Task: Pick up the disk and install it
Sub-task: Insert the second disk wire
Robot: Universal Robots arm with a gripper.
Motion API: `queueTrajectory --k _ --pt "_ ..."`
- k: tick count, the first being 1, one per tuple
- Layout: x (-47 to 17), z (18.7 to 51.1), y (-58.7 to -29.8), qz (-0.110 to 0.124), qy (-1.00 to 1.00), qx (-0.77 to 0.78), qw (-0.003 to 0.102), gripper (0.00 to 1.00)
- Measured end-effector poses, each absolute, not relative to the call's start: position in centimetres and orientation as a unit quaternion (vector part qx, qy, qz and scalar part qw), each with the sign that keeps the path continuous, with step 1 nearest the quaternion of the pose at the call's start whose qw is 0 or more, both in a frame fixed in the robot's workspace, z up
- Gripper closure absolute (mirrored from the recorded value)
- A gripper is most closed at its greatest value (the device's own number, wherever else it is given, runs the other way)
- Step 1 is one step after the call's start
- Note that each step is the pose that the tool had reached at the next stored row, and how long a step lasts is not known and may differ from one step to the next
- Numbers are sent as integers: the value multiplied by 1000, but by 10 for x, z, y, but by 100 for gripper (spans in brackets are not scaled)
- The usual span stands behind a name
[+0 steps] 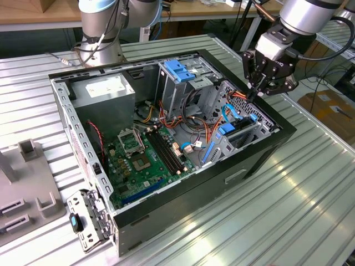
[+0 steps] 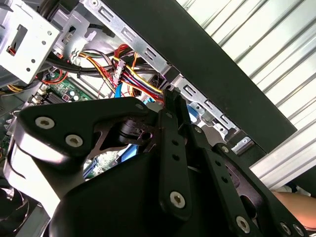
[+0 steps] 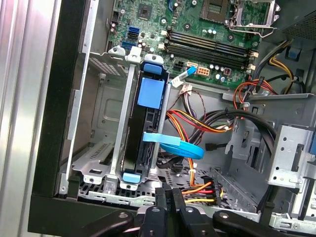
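The disk [image 3: 140,136] stands on edge inside the drive bay at the corner of the open computer case [image 1: 266,152], dark-bodied with bright blue carrier parts along its edge. In the exterior view the disk [image 1: 237,133] sits in the case's right-hand corner. My gripper [image 1: 257,93] hangs just above that corner, apart from the disk. In the first wrist view the gripper [image 3: 169,196] has its two black fingers closed on something thin between them. The second wrist view looks along the closed fingers [image 2: 173,148] toward the case wall.
A blue flat cable [image 3: 177,147] and red-yellow-black wire bundles [image 3: 197,121] lie beside the bay. The grey drive cage with its blue latch [image 1: 180,69], the motherboard [image 1: 145,158] and the power supply [image 1: 105,91] are also inside the case. A grey fixture [image 1: 25,188] stands at the exterior view's left.
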State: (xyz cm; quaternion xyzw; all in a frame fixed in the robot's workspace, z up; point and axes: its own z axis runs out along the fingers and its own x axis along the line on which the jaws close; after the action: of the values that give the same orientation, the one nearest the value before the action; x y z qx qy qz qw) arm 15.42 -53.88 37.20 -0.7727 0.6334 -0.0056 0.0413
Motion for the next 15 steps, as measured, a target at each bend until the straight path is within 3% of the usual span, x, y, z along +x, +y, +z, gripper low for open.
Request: queueTrajectory --k 15 --pt "144 370 -540 -7 654 -755 40 84"
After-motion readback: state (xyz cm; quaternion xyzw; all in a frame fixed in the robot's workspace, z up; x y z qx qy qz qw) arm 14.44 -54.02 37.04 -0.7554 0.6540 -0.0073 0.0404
